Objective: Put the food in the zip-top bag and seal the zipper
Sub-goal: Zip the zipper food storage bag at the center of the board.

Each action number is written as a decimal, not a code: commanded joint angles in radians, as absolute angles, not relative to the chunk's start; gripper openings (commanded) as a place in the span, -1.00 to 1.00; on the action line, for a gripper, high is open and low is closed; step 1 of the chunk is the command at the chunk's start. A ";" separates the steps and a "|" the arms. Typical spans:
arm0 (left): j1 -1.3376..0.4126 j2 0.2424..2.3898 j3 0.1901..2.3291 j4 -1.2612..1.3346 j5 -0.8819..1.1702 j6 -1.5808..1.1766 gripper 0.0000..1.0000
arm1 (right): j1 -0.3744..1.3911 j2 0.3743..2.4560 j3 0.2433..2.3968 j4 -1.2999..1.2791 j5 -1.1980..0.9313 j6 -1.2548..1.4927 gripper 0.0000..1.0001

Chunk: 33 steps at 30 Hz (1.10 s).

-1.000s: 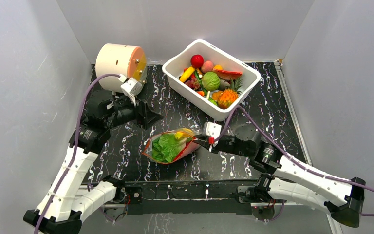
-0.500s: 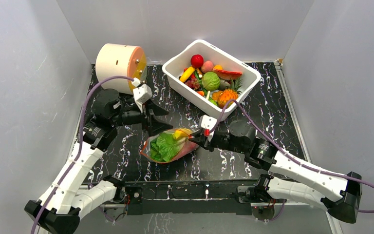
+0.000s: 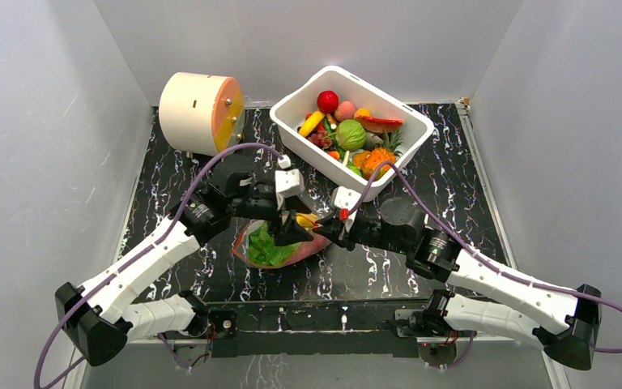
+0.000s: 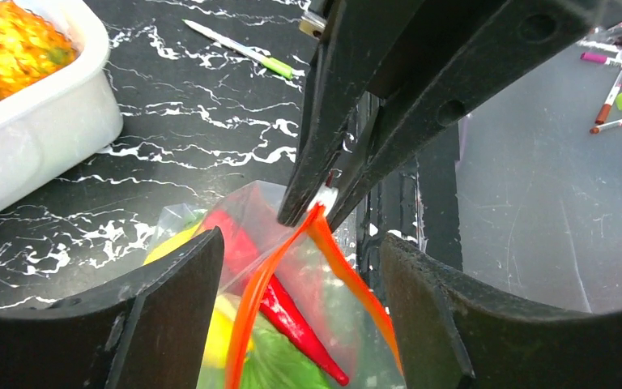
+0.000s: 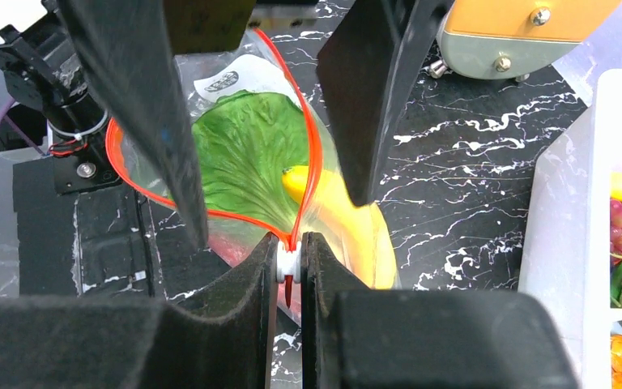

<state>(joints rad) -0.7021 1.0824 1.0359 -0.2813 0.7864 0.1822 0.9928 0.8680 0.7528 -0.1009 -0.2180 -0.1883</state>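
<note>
The clear zip-top bag (image 3: 269,250) lies mid-table with leafy greens (image 5: 251,154), a yellow banana (image 5: 348,219) and a red pointed piece (image 4: 296,324) inside. Its orange-red zipper (image 4: 348,271) gapes open in two strands. My right gripper (image 5: 289,247) is shut on the zipper's white slider (image 5: 289,263) at the bag's right end. My left gripper (image 4: 300,251) hangs open over the mouth, one finger on each side of the two strands, touching neither. From above, the left gripper (image 3: 291,227) and right gripper (image 3: 325,233) nearly meet.
A white tub (image 3: 409,138) with several more toy fruits stands at the back right. A cream cylinder (image 3: 198,113) with an orange face lies at the back left. A small knife (image 4: 243,50) lies on the black marbled table between bag and tub.
My left arm swung right from beside the cylinder to above the bag's mouth, its jaws spreading a little wider. The right gripper shifted slightly left, still pinching the slider.
</note>
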 commanded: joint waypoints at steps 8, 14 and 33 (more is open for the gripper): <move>-0.815 1.094 1.048 -0.325 0.635 0.275 -0.16 | 0.991 0.864 0.843 -0.047 -0.163 -0.147 -1.00; -0.837 1.061 1.048 -0.351 0.580 0.285 -0.79 | 0.991 0.848 0.825 -0.054 -0.158 -0.164 -1.00; -0.844 1.017 1.022 -0.360 0.675 0.323 -1.00 | 0.991 0.791 0.695 -0.047 -0.257 -0.267 0.06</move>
<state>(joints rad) -0.8356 1.0447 1.0275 -0.3779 0.6128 0.3023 0.9928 0.7792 0.7136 -0.1078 -0.2352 -0.2424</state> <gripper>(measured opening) 0.010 0.533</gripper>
